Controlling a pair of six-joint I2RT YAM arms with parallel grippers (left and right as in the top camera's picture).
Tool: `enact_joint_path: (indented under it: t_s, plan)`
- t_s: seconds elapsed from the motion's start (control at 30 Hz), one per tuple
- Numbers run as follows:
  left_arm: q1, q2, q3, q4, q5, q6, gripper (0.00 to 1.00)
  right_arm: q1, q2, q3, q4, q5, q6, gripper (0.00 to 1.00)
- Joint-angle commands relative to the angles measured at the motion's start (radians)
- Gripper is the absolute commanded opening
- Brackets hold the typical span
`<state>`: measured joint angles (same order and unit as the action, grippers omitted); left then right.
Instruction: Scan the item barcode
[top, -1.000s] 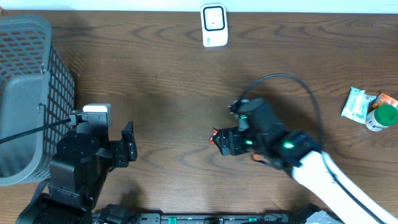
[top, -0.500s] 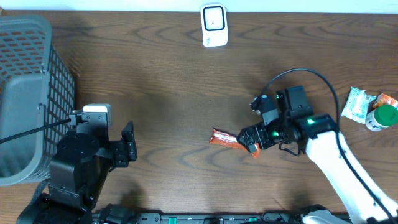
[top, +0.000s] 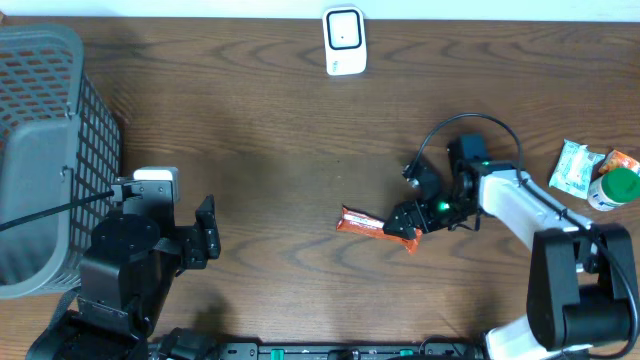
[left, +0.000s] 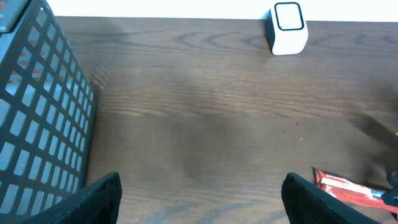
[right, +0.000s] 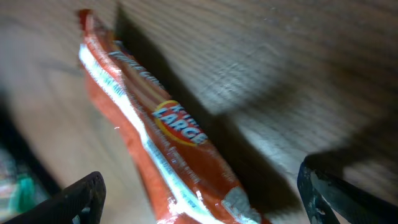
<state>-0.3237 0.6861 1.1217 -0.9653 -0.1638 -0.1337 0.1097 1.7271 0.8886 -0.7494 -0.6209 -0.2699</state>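
An orange-red snack bar (top: 362, 222) lies flat on the wooden table, right of centre. My right gripper (top: 403, 226) hangs over its right end, open, one finger on each side. In the right wrist view the bar (right: 163, 127) runs diagonally between the wide-apart fingertips of the right gripper (right: 202, 199), and I cannot tell whether they touch it. The white scanner (top: 344, 40) stands at the far edge of the table. My left gripper (top: 206, 240) is open and empty at the near left. The left wrist view shows the left gripper (left: 202, 199), the scanner (left: 287, 28) far off and the bar (left: 348, 188) at lower right.
A grey mesh basket (top: 45, 150) fills the left side, close to the left arm, and shows as the basket (left: 37, 124) in the left wrist view. At the far right lie a white-green packet (top: 575, 166), a green-capped bottle (top: 612, 188) and an orange packet (top: 624, 158).
The right arm has swung back to the right, uncovering the snack bar, which now lies in plain view. The gripper stays at the bar's right end. The left arm has not moved.
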Motion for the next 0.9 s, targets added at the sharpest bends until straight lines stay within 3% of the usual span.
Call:
enact_joint_path:
  t_s: [0.0, 0.13, 0.27, 0.5, 0.57, 0.67, 0.73, 0.87]
  plan:
    - [0.000, -0.002, 0.014, 0.000, -0.009, 0.002, 0.83, -0.032, 0.076, -0.024, -0.050, -0.076, -0.093, 0.93]
    - [0.000, -0.002, 0.014, 0.000, -0.009, 0.002, 0.83, -0.045, 0.080, -0.024, -0.158, -0.087, -0.183, 0.88]
    - [0.000, -0.002, 0.014, 0.000, -0.009, 0.002, 0.83, -0.045, 0.080, -0.024, -0.159, -0.086, -0.184, 0.88]
    - [0.000, -0.002, 0.014, 0.000, -0.009, 0.002, 0.83, -0.040, 0.084, -0.024, -0.102, -0.078, -0.134, 0.99]
    - [0.000, -0.002, 0.014, 0.000, -0.009, 0.002, 0.83, -0.028, 0.092, -0.026, -0.085, -0.052, -0.119, 0.91]
    - [0.000, -0.002, 0.014, 0.000, -0.009, 0.002, 0.83, -0.006, 0.111, -0.034, -0.082, -0.018, -0.116, 0.67]
    - [0.000, -0.002, 0.014, 0.000, -0.009, 0.002, 0.83, 0.002, 0.120, -0.037, -0.080, -0.009, -0.116, 0.57]
    - [0.000, -0.002, 0.014, 0.000, -0.009, 0.002, 0.83, 0.003, 0.121, -0.037, -0.080, -0.010, -0.116, 0.54]
